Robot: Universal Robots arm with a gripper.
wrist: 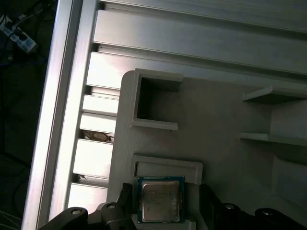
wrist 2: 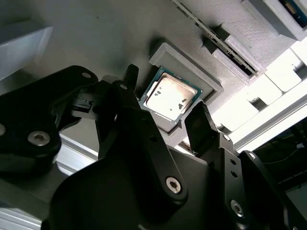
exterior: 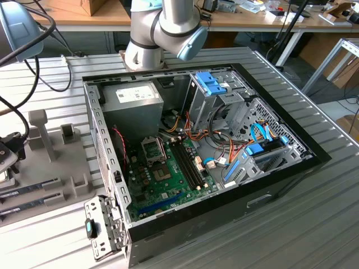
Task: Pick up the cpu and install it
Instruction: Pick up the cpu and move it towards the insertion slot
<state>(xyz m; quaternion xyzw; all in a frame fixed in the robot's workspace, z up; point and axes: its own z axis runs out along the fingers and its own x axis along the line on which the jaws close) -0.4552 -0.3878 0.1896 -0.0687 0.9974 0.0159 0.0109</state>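
The cpu (wrist 2: 170, 98) (wrist: 159, 200) is a small square chip with a silvery lid and a thin green rim. It lies flat in a raised pocket of the grey parts holder (wrist 2: 192, 62) (wrist: 201, 129). My gripper (wrist 2: 165, 93) (wrist: 165, 201) hangs just over it, open. One black finger (wrist 2: 132, 84) stands on one side of the chip and the other finger (wrist 2: 199, 124) on the opposite side, with narrow gaps showing. The open computer case (exterior: 280, 174) sits mid-table in the exterior view, with the motherboard's cpu socket (exterior: 152, 148) near the grey power-supply box (exterior: 137, 103).
The grey holder (exterior: 56, 162) lies at the exterior view's left, beside the case, carrying upright posts and long narrow sticks (exterior: 28, 188). Black cables (exterior: 33, 67) loop above it. The arm's base (exterior: 162, 28) stands behind the case. The ribbed metal table's edge (wrist: 62, 120) runs close to the holder.
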